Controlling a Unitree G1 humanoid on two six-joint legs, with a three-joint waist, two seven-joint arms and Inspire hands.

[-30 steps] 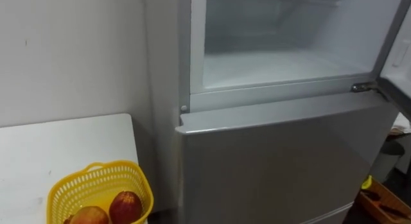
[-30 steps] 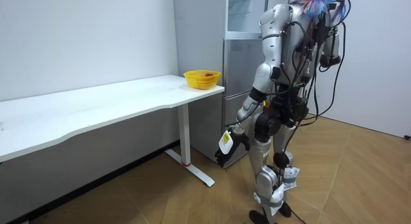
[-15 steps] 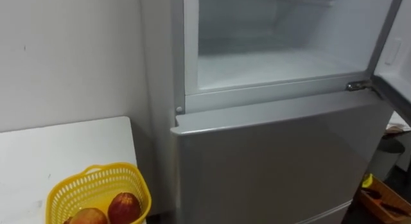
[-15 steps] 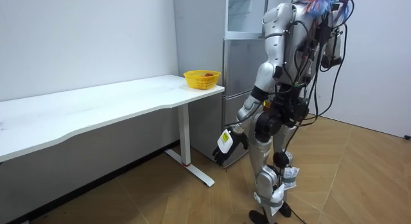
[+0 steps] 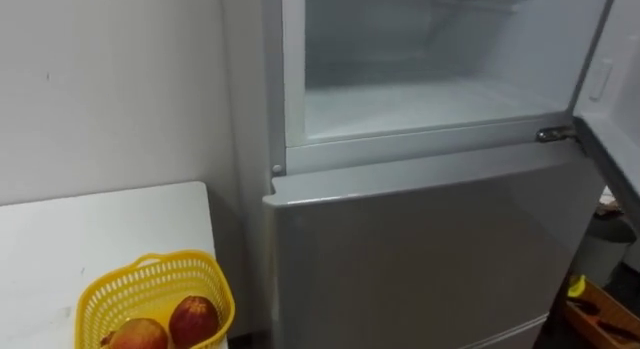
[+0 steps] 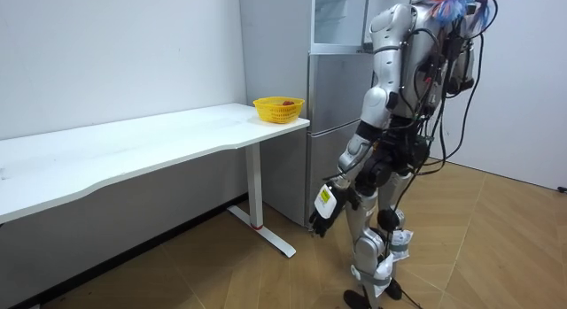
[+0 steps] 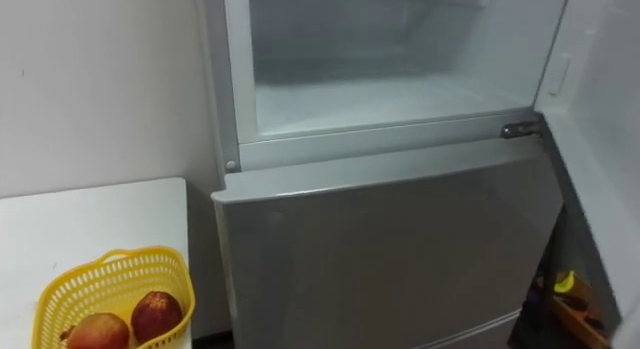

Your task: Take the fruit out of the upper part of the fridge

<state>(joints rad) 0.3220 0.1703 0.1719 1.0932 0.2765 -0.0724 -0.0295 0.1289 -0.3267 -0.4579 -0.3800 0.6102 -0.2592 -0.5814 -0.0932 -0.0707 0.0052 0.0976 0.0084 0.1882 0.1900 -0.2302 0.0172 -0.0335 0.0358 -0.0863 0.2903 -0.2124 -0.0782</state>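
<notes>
Left hand [image 6: 326,208] hangs idle at the side; it is open. Upper compartment [image 5: 420,104], well above it, stands open and bare. Fruit [image 5: 195,321] in yellow basket [image 5: 108,307] is unchanged.

Left hand [image 6: 324,205] swung nearer legs; robot seemingly edged rightward.

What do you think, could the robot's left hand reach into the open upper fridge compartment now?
Probably yes, once raised: the left hand hangs low by the thigh, but the robot stands right at the fridge and nothing blocks its open upper compartment.
</notes>
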